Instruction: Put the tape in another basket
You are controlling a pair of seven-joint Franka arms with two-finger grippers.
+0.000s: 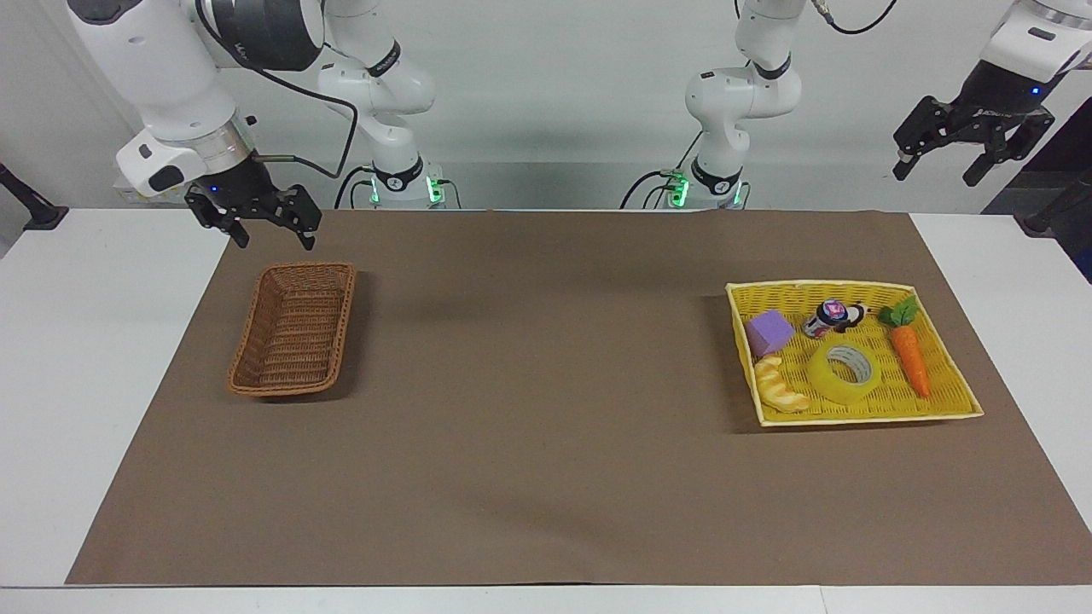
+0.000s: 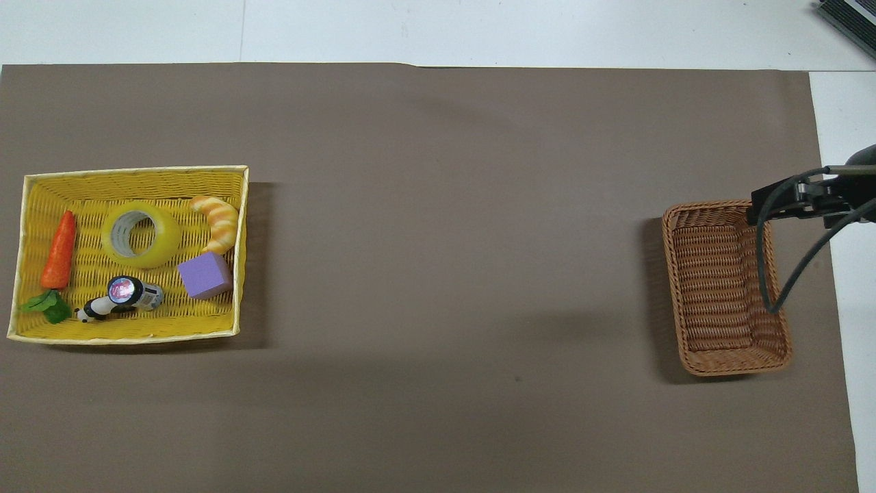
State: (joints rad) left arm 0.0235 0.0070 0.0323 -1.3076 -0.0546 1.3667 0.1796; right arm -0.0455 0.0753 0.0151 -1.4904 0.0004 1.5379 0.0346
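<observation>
Tape (image 1: 843,373), lying flat in the yellow tray (image 1: 955,409) (with a carrot (image 1: 909,356), purple block (image 1: 769,332) and croissant (image 1: 781,388)), toward the left arm's end. Basket (image 1: 294,328), toward the right arm's end. Left gripper (image 1: 945,164), fingers spread, raised above the table edge near the tray; right gripper (image 1: 275,237), fingers spread, beside the basket's nearer end.

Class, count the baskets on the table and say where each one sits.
2. The brown basket sits toward the right arm's end, with nothing in it. The yellow basket sits toward the left arm's end and holds the tape and other items. None seems hidden.
</observation>
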